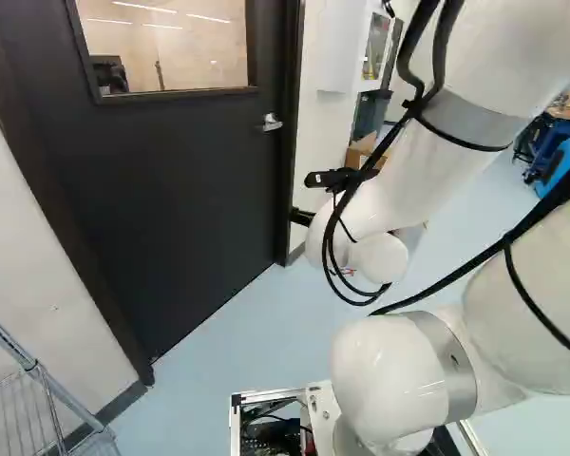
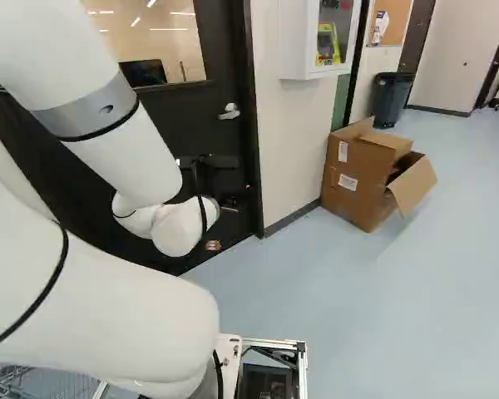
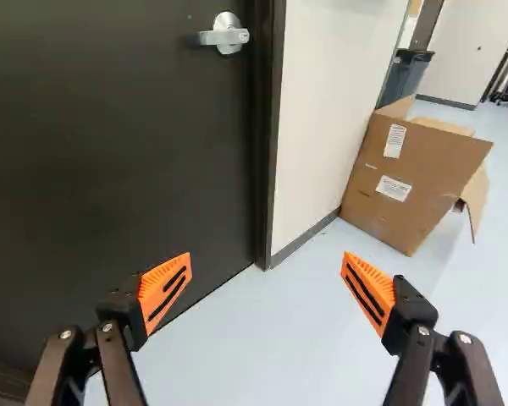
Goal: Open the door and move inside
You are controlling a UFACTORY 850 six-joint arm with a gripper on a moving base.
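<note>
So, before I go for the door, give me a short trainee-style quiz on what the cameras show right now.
1. Multiple choice: how does the door stand?
a) wide open
b) shut
c) half open

2. True or false: the tool is open and clear of the handle.

3. Fill in the missing word: on the floor, past the door frame, a cardboard box stands beside the white ____.

Key: 1 b; 2 true; 3 wall.
</note>
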